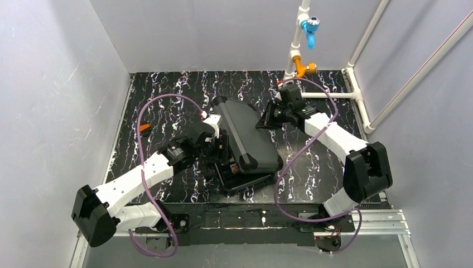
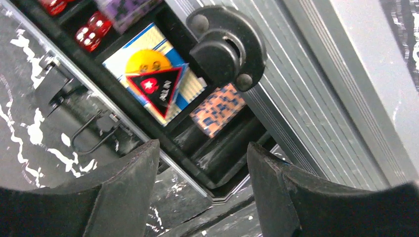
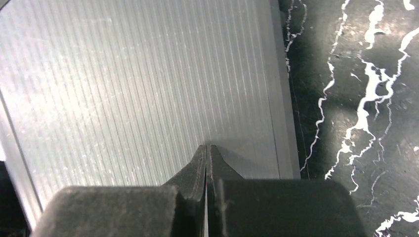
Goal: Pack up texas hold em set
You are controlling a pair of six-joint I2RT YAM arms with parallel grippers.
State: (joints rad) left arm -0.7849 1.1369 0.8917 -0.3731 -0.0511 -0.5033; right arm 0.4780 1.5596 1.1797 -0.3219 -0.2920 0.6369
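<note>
Top external view: the case [image 1: 242, 180] is seen in the middle of the table [image 1: 167, 95]. Its long side runs from far left to near right. The lid [image 1: 245, 134] is tipped down over the tray but is not shut all the way. A bit of the tray is seen sticking out at the near end.

The left gripper [image 1: 220, 148] is held at the left side of the case. Its fingers [image 2: 128, 192] are spread apart and nothing is held between them.

From the left wrist view, the gap under the lid can be looked into. A blue deck [image 2: 114, 58] is seen lying in the tray. A yellow disc [image 2: 146, 61] is laid on the deck, and a black and red marker [image 2: 158, 89] is laid on the disc. "ALL IN" can be read on the marker in white, next to a white star. Red dice [image 2: 91, 32] are seen in the next slot. An orange chip roll [image 2: 217, 109] with blue marks is tucked under the lid edge.

The right gripper [image 1: 265, 120] is found at the right side of the lid. Its fingers [image 3: 197, 163] are squeezed together with nothing between them. Their tips are set against the grey ribbed top of the lid, near its right edge.
</note>
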